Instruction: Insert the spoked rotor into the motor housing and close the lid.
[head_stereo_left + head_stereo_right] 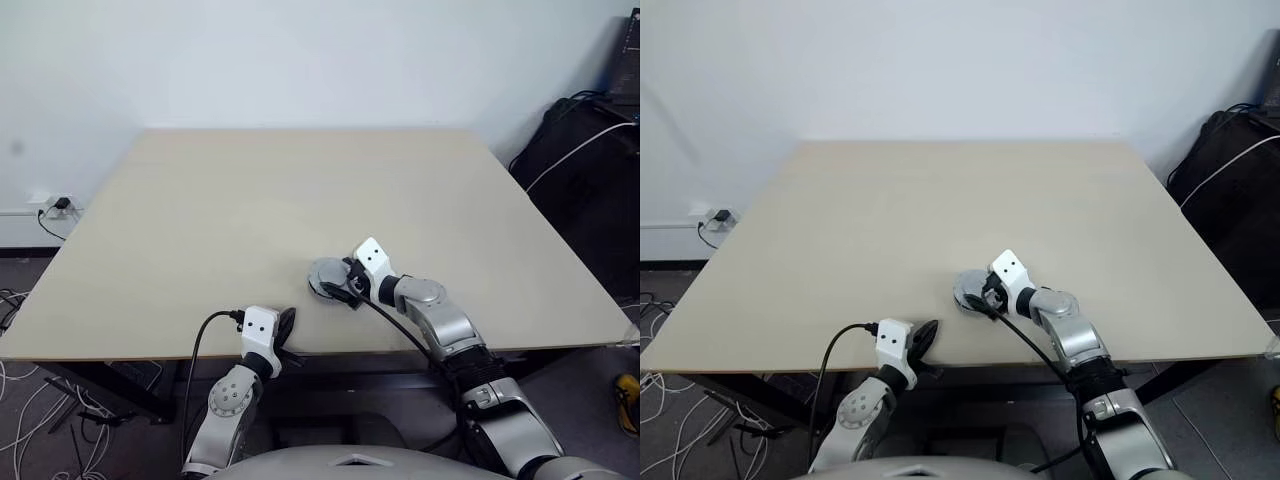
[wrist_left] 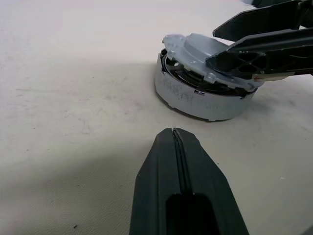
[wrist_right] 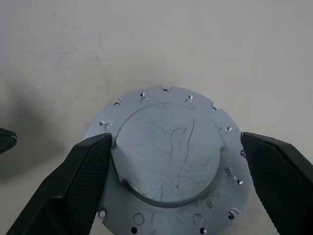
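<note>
The shiny silver motor housing (image 2: 195, 100) stands on the table near its front edge, a little right of centre. The matte grey lid (image 3: 168, 156) with its raised hub lies on top of it, slightly askew, with a gap along one side. Dark parts (image 2: 182, 73) show in that gap; the spoked rotor is otherwise hidden under the lid. My right gripper (image 3: 175, 138) is open, its black fingers (image 3: 73, 191) on either side of the hub just over the lid. Nothing is held between them. My left gripper (image 2: 176, 147) is shut and empty, low at the table's edge, pointing at the housing from a short way off.
The pale wooden table (image 1: 300, 190) stretches far beyond the housing. Its front edge (image 1: 150, 352) runs just under my left gripper. Black bags with a white cable (image 1: 585, 150) stand off the table's right side. A wall socket and loose cables (image 1: 55, 208) are at the left.
</note>
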Controlling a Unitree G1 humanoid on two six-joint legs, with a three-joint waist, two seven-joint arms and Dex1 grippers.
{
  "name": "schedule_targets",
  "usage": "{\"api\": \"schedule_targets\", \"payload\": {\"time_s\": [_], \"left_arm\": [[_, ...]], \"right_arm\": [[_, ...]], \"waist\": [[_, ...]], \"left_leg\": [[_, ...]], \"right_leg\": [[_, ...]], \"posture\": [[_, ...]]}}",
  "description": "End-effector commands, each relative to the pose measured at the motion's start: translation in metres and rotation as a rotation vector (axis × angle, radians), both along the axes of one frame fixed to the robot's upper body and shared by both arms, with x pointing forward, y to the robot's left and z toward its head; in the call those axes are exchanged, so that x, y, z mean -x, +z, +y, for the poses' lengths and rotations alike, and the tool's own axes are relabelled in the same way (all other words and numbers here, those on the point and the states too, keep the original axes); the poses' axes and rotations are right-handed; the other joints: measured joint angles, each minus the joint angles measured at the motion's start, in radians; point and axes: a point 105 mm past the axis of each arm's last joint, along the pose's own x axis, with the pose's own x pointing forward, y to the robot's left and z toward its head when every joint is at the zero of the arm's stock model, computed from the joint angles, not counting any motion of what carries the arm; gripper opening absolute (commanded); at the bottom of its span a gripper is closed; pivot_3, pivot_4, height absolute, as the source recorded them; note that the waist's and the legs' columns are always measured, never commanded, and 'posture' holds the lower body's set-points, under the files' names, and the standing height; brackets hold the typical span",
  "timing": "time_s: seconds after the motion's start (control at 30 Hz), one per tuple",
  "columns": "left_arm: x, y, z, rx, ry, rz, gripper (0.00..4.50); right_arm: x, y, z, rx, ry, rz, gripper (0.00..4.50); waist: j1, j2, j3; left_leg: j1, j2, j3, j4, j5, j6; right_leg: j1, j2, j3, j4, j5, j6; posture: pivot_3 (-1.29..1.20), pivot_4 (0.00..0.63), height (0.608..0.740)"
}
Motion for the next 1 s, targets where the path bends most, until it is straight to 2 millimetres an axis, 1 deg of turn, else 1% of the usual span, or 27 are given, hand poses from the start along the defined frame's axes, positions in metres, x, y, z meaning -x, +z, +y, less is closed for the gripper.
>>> {"api": "schedule_targets", "payload": {"time_s": [0.03, 0.3, 0.37, 0.43, 0.47, 0.5, 0.63, 0.8, 1.0], "left_arm": [[-0.006, 0.013, -0.002, 0.015, 0.002, -0.057, 0.00], [-0.006, 0.013, 0.000, 0.015, 0.012, -0.058, 0.00], [-0.006, 0.013, 0.000, 0.015, 0.014, -0.059, 0.00], [-0.006, 0.013, 0.000, 0.015, 0.015, -0.059, 0.00], [-0.005, 0.013, 0.000, 0.016, 0.016, -0.059, 0.00], [-0.005, 0.013, 0.000, 0.016, 0.016, -0.059, 0.00], [-0.005, 0.015, -0.001, 0.018, 0.012, -0.059, 0.00], [-0.004, 0.016, -0.002, 0.017, 0.007, -0.059, 0.00], [-0.004, 0.016, -0.002, 0.016, 0.011, -0.059, 0.00]], "right_arm": [[-0.007, 0.011, 0.005, -0.019, 0.015, -0.025, 4.48], [-0.007, 0.003, 0.006, -0.003, 0.011, 0.016, 4.48], [-0.007, 0.004, 0.006, -0.015, 0.000, 0.016, 4.11], [-0.008, 0.006, 0.006, -0.032, -0.014, 0.011, 3.66], [-0.008, 0.007, 0.005, -0.041, -0.020, 0.011, 3.36], [-0.008, 0.008, 0.005, -0.048, -0.027, 0.012, 3.28], [-0.008, 0.006, 0.003, -0.049, -0.057, 0.022, 3.28], [-0.005, 0.003, 0.006, -0.040, -0.056, 0.026, 3.28], [-0.003, -0.001, 0.008, 0.033, -0.026, 0.007, 3.28]], "waist": [[0.000, 0.000, 0.000], [-0.001, 0.000, 0.000], [-0.001, 0.000, 0.000], [-0.001, 0.000, 0.000], [-0.001, 0.000, 0.000], [-0.002, 0.000, 0.000], [-0.002, 0.000, 0.000], [-0.001, 0.000, 0.000], [-0.002, 0.000, 0.000]], "left_leg": [[0.000, 0.000, 0.000, 0.000, 0.000, 0.000], [0.000, 0.000, 0.000, 0.000, 0.000, 0.000], [0.000, 0.000, 0.000, 0.000, 0.000, 0.000], [0.000, 0.000, 0.000, 0.000, 0.000, 0.000], [0.000, 0.000, 0.000, 0.000, 0.000, 0.000], [0.000, 0.000, 0.000, 0.000, 0.000, 0.000], [0.000, 0.000, 0.000, 0.000, 0.000, 0.000], [0.000, 0.000, 0.000, 0.000, 0.000, 0.000], [0.000, 0.000, 0.000, 0.000, 0.000, 0.000]], "right_leg": [[0.000, 0.000, 0.000, 0.000, 0.000, 0.000], [0.000, 0.000, 0.000, 0.000, 0.000, 0.000], [0.000, 0.000, 0.000, 0.000, 0.000, 0.000], [0.000, 0.000, 0.000, 0.000, 0.000, 0.000], [0.000, 0.000, 0.000, 0.000, 0.000, 0.000], [0.000, 0.000, 0.000, 0.000, 0.000, 0.000], [0.000, 0.000, 0.000, 0.000, 0.000, 0.000], [0.000, 0.000, 0.000, 0.000, 0.000, 0.000], [0.000, 0.000, 0.000, 0.000, 0.000, 0.001]], "posture": [[0.00, 0.000, 0.740], [0.00, 0.000, 0.740], [0.00, 0.000, 0.740], [0.00, 0.000, 0.740], [0.00, 0.000, 0.740], [0.00, 0.000, 0.740], [0.00, 0.000, 0.740], [0.00, 0.000, 0.740], [0.00, 0.000, 0.740]]}}
